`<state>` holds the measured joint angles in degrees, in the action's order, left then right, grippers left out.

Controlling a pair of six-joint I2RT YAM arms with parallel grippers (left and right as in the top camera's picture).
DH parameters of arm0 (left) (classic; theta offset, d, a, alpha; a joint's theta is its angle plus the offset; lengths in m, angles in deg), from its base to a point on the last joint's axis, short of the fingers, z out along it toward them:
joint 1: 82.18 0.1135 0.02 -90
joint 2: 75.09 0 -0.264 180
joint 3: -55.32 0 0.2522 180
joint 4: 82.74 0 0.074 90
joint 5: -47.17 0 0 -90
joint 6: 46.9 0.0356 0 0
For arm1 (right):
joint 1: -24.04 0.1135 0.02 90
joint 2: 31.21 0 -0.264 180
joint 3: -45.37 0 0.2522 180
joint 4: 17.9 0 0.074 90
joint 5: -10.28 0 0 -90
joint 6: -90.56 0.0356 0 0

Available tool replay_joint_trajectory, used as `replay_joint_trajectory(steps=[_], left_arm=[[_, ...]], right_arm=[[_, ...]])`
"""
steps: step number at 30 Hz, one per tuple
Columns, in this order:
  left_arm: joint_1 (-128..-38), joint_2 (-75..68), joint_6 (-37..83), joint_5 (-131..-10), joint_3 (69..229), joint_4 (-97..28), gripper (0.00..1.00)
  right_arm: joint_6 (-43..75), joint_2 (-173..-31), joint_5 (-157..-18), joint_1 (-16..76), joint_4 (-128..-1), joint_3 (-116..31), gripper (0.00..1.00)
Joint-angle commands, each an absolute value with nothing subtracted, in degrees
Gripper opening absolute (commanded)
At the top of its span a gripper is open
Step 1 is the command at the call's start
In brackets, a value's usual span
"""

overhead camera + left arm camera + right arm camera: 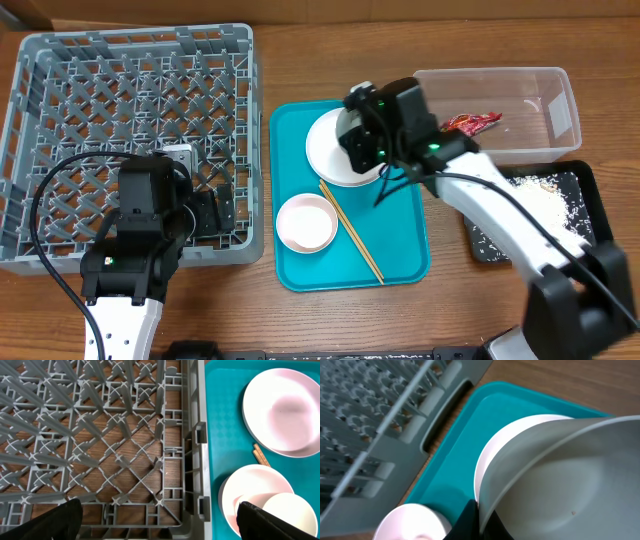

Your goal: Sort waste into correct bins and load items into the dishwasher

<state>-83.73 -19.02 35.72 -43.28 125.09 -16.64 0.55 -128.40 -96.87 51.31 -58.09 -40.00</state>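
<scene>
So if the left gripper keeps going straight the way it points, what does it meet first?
Probably the dish rack: its wall and lattice floor lie between the fingers of the open left gripper. One finger hangs over the pink bowl on the teal tray; depth is unclear.

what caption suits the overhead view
Right arm over the white plate on the teal tray, left arm over the grey rack, wrapper in the clear tub.
</scene>
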Motion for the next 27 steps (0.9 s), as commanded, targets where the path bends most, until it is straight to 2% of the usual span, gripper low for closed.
replay_joint_trajectory(steps=[1,7,8,9,10,15,18,27], left_arm=[[-84.1,-18.8,35.2,-43.9,126.6,-16.8,1.00],[-84.1,-18.8,35.2,-43.9,126.6,-16.8,1.00],[-84.1,-18.8,35.2,-43.9,126.6,-16.8,1.00],[-84.1,-18.8,35.2,-43.9,126.6,-16.8,1.00],[-84.1,-18.8,35.2,-43.9,126.6,-16.8,1.00],[-84.1,-18.8,35.2,-43.9,126.6,-16.8,1.00],[-84.1,-18.8,35.2,-43.9,126.6,-16.8,1.00],[-84.1,-18.8,35.2,-43.9,126.6,-16.8,1.00]], right_arm=[[0.1,-132.7,-94.9,52.6,-55.5,-41.3,0.04],[0.1,-137.5,-94.3,52.9,-52.9,-41.3,0.06],[0.1,-137.7,-94.3,52.9,-52.9,-41.3,0.13],[0.1,-137.8,-94.3,52.9,-52.9,-41.3,0.30],[0.1,-137.8,-94.4,52.9,-53.0,-41.3,0.36],[0.4,-137.6,-96.1,52.9,-53.7,-41.3,0.52],[0.6,-136.9,-96.9,52.9,-55.3,-41.7,0.55],[3.3,-130.3,-97.0,52.5,-75.5,-51.7,0.58]])
